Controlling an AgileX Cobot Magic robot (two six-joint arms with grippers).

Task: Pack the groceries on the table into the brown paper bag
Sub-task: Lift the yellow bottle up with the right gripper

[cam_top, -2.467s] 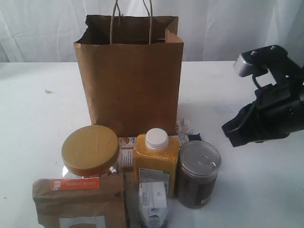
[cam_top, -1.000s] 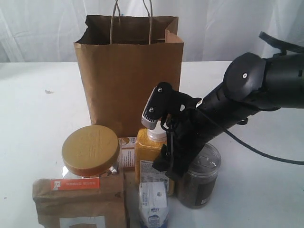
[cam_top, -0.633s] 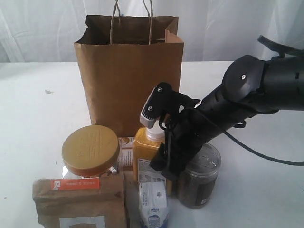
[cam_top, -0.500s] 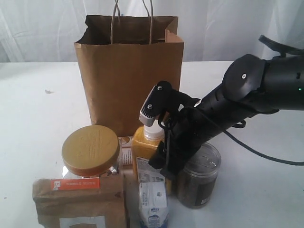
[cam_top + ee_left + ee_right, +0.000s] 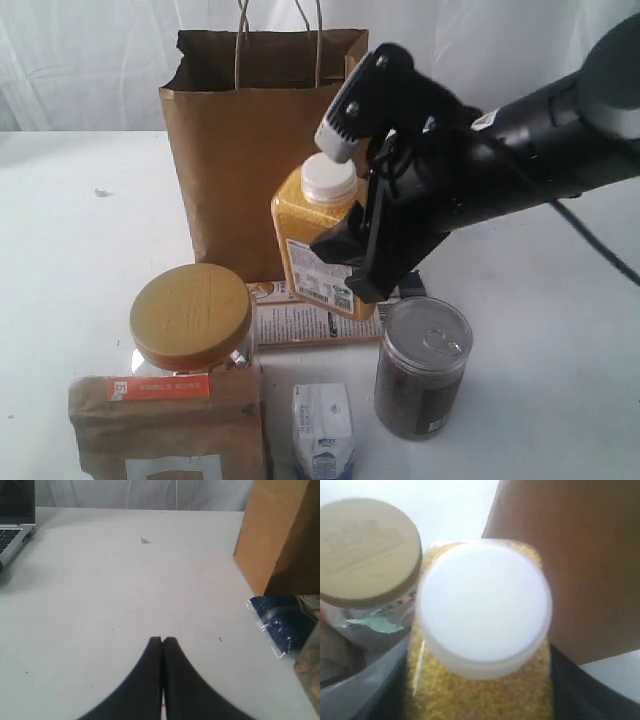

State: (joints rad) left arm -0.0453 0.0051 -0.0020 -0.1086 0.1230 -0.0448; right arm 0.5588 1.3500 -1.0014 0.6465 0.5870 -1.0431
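Observation:
My right gripper (image 5: 352, 262) is shut on the yellow-filled white-capped bottle (image 5: 318, 245) and holds it in the air, tilted, in front of the brown paper bag (image 5: 250, 150). In the right wrist view the bottle's white cap (image 5: 485, 605) fills the middle, with a dark finger on each side of its body. On the table (image 5: 80, 250) stand the yellow-lidded jar (image 5: 190, 318), the dark can (image 5: 420, 368), the white carton (image 5: 322, 430) and the brown pouch (image 5: 165, 425). The long packet (image 5: 300, 322) lies flat behind them. My left gripper (image 5: 163, 641) is shut and empty above bare tabletop.
A laptop (image 5: 12, 525) sits at the table's edge in the left wrist view. A small crumb (image 5: 100, 192) lies on the table left of the bag. The packet's navy end (image 5: 282, 622) lies by the bag's base (image 5: 285, 540).
My right gripper closed on the bottle and lifted it off the table, up toward the bag's upper front. The long packet behind it now shows. The left gripper has not moved.

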